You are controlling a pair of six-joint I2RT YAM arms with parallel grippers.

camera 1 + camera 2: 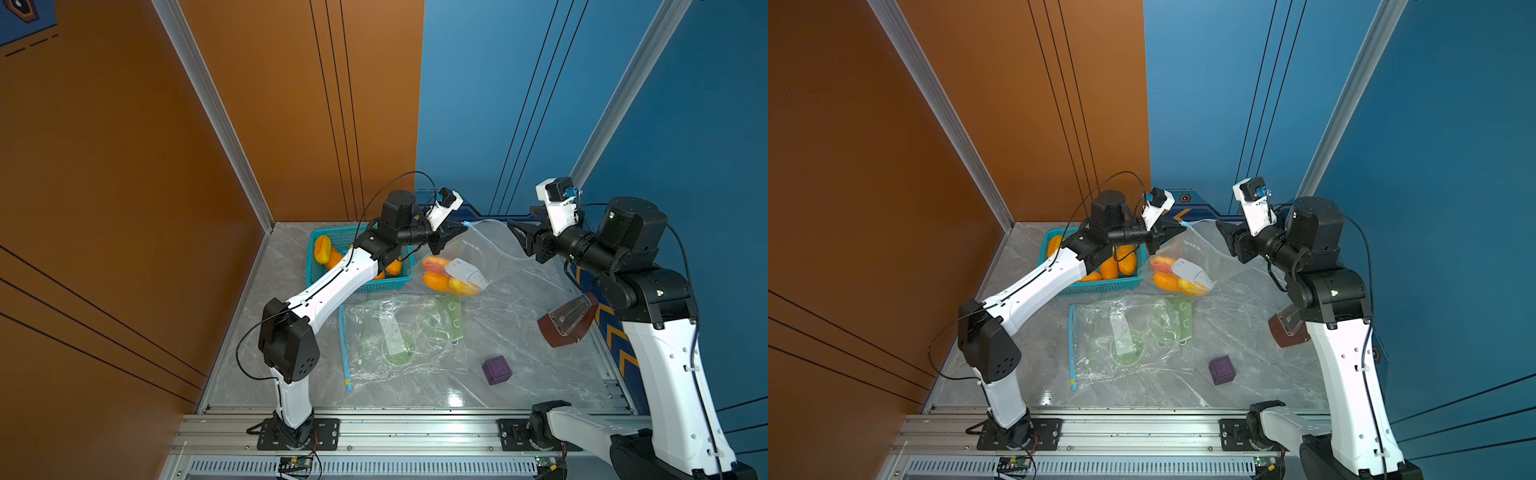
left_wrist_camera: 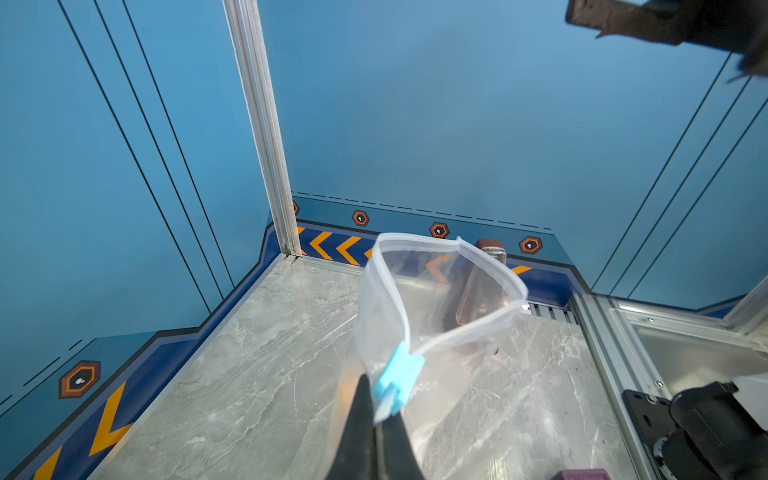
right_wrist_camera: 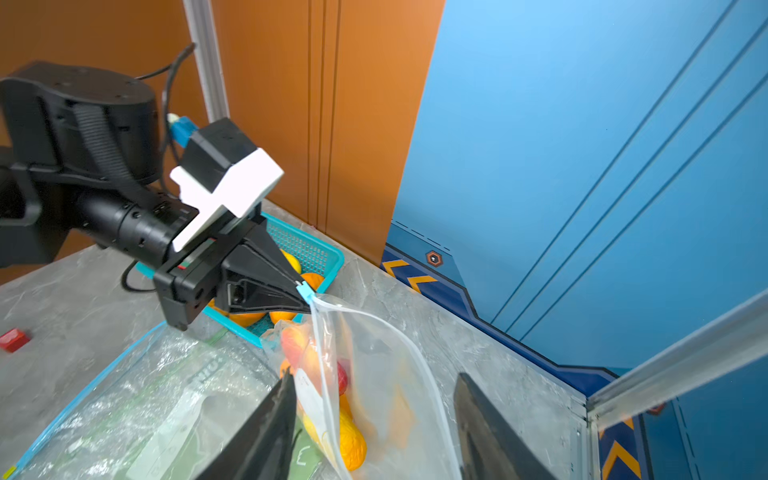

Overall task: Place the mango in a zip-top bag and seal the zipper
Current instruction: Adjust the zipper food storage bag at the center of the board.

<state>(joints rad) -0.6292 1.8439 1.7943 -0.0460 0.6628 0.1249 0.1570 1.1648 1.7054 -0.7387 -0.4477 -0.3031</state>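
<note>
Surface: grey marble-patterned tabletop (image 1: 557,378), with an orange wall on the left and a blue wall on the right.

- Far left: teal plastic mesh basket (image 1: 374,286) holding several loose orange mangoes (image 1: 323,248).
- Left gripper (image 1: 457,227): clenched on the blue plastic slider (image 2: 399,374) at one end of the zipper. You are holding that corner up off the table.
- Clear zip-top bag (image 1: 494,245): its mouth gapes in a wide loop and is unsealed.
- Task mango (image 1: 435,281): already inside, low in the bag beside other fruit and a white label, resting on the table just right of the basket.
- Near centre: a second clear bag with a blue zipper strip (image 1: 395,340), lying flat with green contents.
- Small purple cube (image 1: 496,370), near right.
- Right gripper (image 1: 518,237): jaws spread and empty, just off the far end of the bag's rim.
- Brown block with a clear lid (image 1: 565,324), at the right edge.

Risks as I judge them:
- With only one corner held, drawing the slider would drag the whole bag instead of closing it. Anchor the far end of the zipper first.
- The gaping rim may not mesh.
- The weight of the fruit could pull the slider out of your pinch.
</note>
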